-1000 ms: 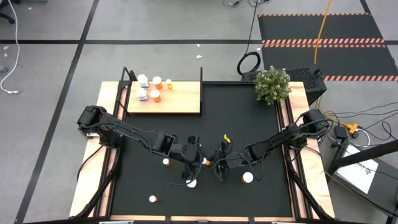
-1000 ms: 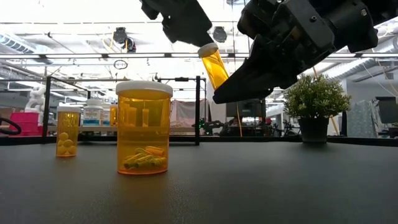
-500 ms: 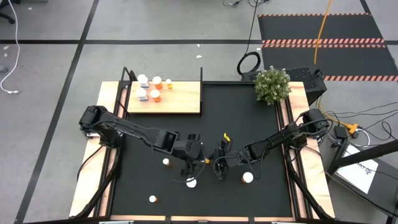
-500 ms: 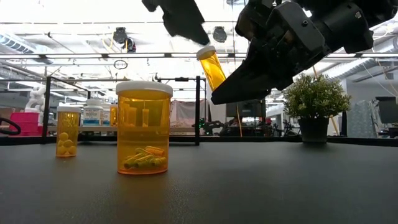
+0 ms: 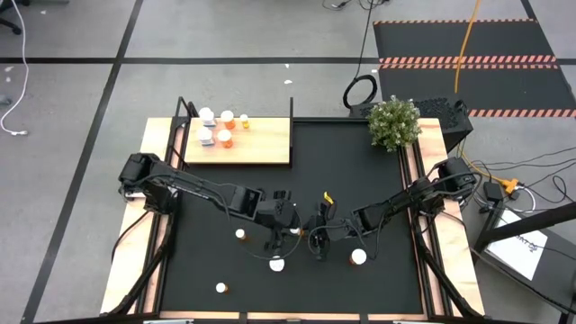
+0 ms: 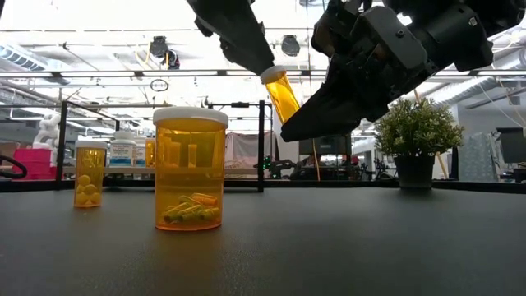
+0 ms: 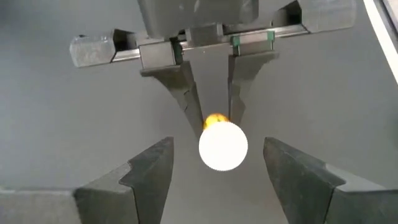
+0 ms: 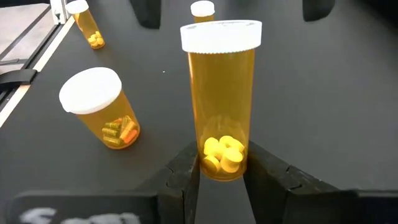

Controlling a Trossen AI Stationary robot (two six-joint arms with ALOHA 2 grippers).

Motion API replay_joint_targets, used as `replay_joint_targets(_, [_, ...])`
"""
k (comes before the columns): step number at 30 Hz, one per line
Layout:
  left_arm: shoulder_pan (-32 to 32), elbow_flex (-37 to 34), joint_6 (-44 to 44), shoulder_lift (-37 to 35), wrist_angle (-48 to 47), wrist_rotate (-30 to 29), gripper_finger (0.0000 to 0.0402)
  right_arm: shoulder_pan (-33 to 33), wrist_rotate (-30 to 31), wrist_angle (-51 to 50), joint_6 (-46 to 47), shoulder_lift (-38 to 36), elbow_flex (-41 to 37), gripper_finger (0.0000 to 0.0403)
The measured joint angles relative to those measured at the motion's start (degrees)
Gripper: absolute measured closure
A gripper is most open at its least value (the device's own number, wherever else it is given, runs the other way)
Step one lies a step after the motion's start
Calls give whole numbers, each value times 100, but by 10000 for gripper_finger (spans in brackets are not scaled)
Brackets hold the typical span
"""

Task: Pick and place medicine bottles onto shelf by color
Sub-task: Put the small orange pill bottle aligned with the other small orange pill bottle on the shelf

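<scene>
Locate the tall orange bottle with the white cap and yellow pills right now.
The tall orange white-capped bottle is off the black mat, near its middle in the high view, pinched at its base by the right gripper, with the open left gripper at its cap.

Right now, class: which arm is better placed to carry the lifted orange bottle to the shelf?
Left. Its open end effector flanks the bottle's white cap, and the shelf lies on its side; the right end effector merely holds the base.

White bottle cap (image 7: pixel 223 146) between spread left gripper (image 7: pixel 214 171) fingers.
</scene>
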Motion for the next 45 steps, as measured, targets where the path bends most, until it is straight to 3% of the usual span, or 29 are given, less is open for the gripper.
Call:
replay_joint_targets(10, [32,-4,65,186,50,-12,158,-2,6,-36,131,0,7,303])
replay_joint_targets(26, [91,-4,65,186,89,-8,281,-17,24,-39,140,0,7,303])
replay_joint_targets(36, [93,-4,149,184,43,-10,262,-15,42,-5,138,0,7,294])
replay_joint_targets(45, [117,-4,201,128,-47,-25,282,-4,156,181,133,2,9,230])
